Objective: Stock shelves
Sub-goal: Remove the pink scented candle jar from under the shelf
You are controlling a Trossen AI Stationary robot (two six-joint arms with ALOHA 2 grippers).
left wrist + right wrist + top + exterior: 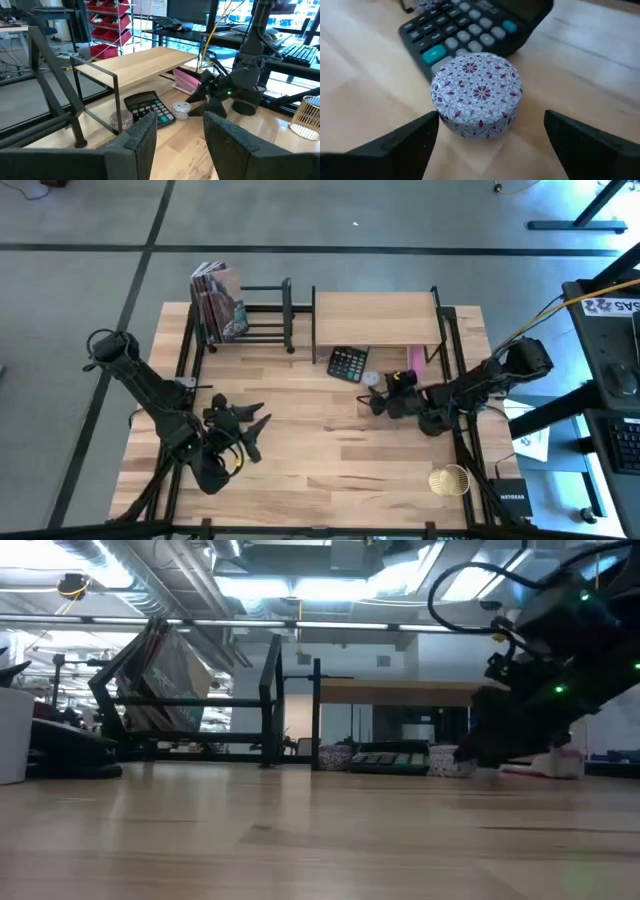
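1. Your right gripper (485, 137) sits low over the table, just in front of the light-wood board shelf (375, 318). Its fingers are spread wide, one on either side of a small round patterned tin (477, 92), with a clear gap only on the right side in the right wrist view; nothing is gripped.
2. That tin stands upright on the wooden tabletop (330, 460), right beside the near edge of a black calculator (348, 364). From the right wrist view you cannot tell whether tin and calculator actually touch.
3. The calculator lies flat, partly tucked under the front left of the board shelf. A pink flat item (416, 360) lies under the shelf's right part.
4. In the left wrist view a second small round patterned tin (121, 119) stands by the shelf's front black upright, on the other side of the calculator.
5. The black metal-bar book rack (262, 315) stands at the far left of the table, just left of the board shelf, with a few books (218, 302) leaning at its left end.
6. Your left gripper (255, 425) hangs over the near left of the table, well apart from both shelves, with its fingers parted and empty.
7. A gold wire basket (450, 480) sits near the right front corner.
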